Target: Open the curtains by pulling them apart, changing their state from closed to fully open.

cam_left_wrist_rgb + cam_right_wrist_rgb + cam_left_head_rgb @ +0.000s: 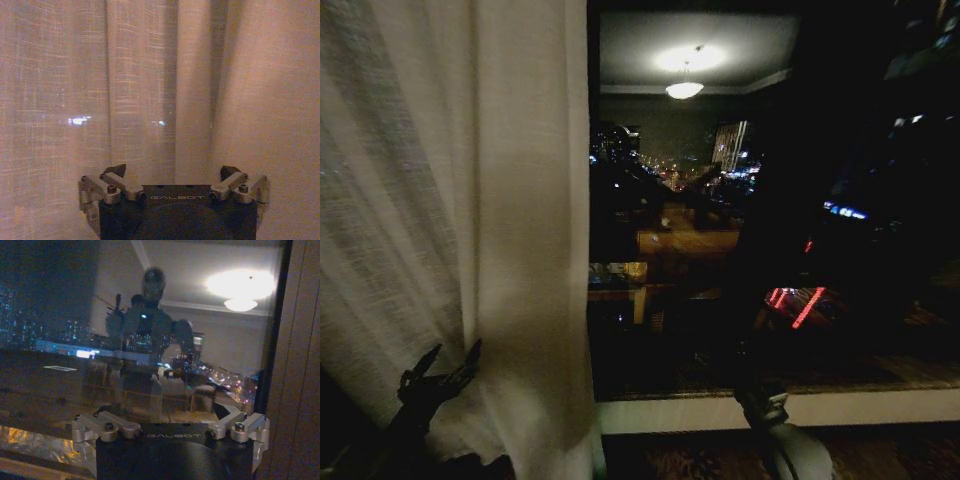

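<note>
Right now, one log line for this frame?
left gripper: open, at sheer curtain | right gripper: open, facing bare window glass | curtain bunched left

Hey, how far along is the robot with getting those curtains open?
Looks well along: the window glass is bare across the middle and right of the head view. In hand: the left gripper, open, is against the sheer curtain, which hangs bunched at the left. The right gripper, also open, faces the glass and holds nothing. Left: possibly pushing that panel further aside; the right panel's position can't be judged.
</note>
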Controlling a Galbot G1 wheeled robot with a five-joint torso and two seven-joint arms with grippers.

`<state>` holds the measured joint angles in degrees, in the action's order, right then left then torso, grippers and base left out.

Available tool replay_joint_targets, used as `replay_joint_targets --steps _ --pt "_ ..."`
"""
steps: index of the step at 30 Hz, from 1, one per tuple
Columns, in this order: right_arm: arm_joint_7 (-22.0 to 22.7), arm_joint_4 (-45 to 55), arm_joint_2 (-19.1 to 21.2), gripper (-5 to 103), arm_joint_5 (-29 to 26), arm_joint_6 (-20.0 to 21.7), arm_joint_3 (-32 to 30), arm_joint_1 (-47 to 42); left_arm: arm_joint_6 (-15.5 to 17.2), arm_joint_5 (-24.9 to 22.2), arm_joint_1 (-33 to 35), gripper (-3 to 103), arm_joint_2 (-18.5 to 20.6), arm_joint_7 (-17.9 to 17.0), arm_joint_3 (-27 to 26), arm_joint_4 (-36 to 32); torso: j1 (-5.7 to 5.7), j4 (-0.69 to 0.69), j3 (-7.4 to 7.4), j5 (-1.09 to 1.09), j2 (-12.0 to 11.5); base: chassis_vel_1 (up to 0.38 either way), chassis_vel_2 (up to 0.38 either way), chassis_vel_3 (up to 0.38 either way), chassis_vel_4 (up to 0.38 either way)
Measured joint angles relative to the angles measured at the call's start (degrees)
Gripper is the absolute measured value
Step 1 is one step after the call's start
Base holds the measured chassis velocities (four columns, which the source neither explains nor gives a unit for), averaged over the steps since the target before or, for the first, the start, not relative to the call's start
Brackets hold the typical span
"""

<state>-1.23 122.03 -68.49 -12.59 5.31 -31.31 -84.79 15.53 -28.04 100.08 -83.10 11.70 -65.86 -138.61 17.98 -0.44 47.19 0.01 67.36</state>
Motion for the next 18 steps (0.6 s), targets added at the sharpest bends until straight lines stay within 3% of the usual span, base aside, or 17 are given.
replay_joint_targets --steps 14,18 --pt "0.0 0.0 -1.1 100 1.3 0.0 0.0 -0.3 -1.7 -0.2 -1.0 100 1.3 -0.1 0.3 2.5 0.00 0.00 0.00 -0.03 0.0 0.074 0.081 -0.084 -0.075" --pt "0.0 0.1 -1.2 100 1.7 0.0 0.3 -0.4 -2.2 0.5 -0.7 100 1.1 1.7 1.6 2.8 0.00 0.00 0.00 0.00 0.0 0.014 0.014 -0.011 -0.010"
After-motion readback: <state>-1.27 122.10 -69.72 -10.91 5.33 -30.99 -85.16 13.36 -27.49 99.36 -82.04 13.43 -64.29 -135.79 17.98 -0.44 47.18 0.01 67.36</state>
